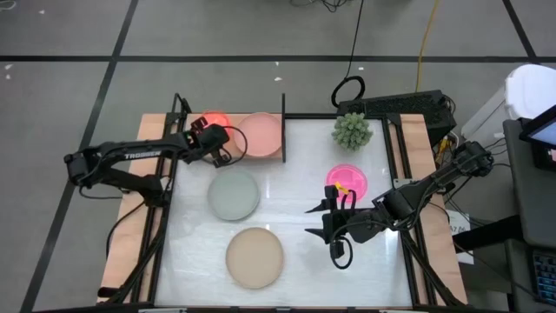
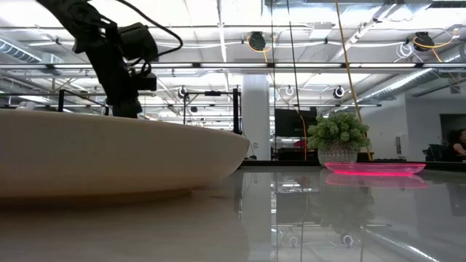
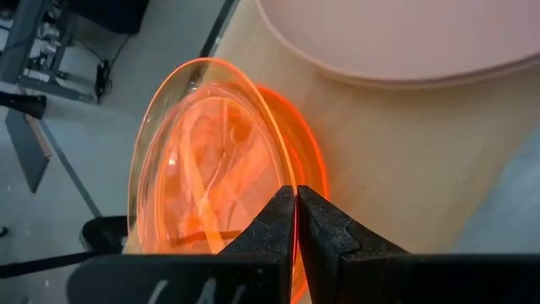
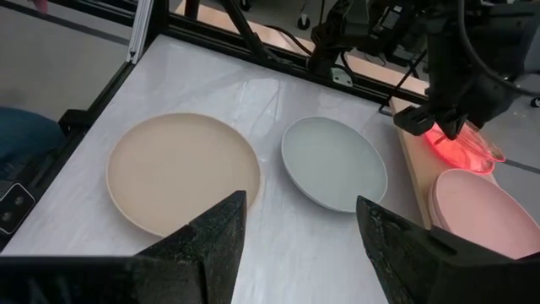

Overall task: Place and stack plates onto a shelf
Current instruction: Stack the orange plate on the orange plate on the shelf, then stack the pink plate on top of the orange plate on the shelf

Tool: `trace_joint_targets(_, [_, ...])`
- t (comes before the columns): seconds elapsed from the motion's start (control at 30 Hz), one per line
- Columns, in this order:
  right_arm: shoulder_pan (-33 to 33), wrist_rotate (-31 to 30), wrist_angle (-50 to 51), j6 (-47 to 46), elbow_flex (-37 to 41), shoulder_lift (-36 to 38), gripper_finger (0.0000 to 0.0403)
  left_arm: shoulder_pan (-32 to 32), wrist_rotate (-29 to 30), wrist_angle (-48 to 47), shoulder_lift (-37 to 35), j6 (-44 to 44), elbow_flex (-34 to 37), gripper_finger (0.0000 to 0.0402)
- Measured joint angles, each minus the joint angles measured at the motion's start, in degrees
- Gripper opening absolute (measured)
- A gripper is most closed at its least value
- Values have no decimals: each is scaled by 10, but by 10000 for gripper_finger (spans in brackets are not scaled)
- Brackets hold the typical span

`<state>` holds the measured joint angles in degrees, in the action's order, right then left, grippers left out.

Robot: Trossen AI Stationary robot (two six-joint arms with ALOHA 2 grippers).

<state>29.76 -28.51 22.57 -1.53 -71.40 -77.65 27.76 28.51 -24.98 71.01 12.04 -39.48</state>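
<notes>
Your left end effector (image 3: pixel 295 221) is clamped together on the rim of the small translucent neon orange plate (image 3: pixel 215 173), holding it tilted just over the far left end of the light wooden shelf (image 3: pixel 396 186), with the stacked matte pale pink plates (image 1: pixel 261 135) just beside it. Your right end effector (image 4: pixel 299 224), fingers apart and empty, waits over the bench's right side, next to the small translucent neon pink plate (image 1: pixel 346 181).

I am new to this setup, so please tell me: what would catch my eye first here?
The glowing orange plate, pinched at its rim by the shut left gripper, stands tilted on the wooden shelf beside a pale pink plate. A neon pink plate lies near the open right gripper.
</notes>
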Motion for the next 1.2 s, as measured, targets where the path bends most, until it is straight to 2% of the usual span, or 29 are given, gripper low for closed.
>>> trace_joint_targets(0.17, [0, 0, 0, -3, 0, 0, 206, 4, 0, 4, 16, -3, 0, 29])
trace_joint_targets(0.43, [0, 0, 0, -3, 0, 0, 206, 4, 12, 15, 17, -17, 0, 117])
trace_joint_targets(0.6, [0, 0, 1, -4, 0, 0, 206, -5, 13, 6, 17, -58, 0, 150])
trace_joint_targets(0.77, [0, 0, 25, -27, 0, 0, 206, -32, 13, 3, 13, -74, 0, 159])
trace_joint_targets(0.93, [-1, -1, 103, -96, 0, 0, 206, -70, 7, -22, -4, -107, 0, 159])
trace_joint_targets(1.07, [-2, -3, 167, -177, 3, -10, 206, -104, -13, -80, -29, -172, 0, 159])
trace_joint_targets(1.2, [-5, 1, 176, -219, 46, -17, 206, -141, -16, -113, -55, -236, 0, 159])
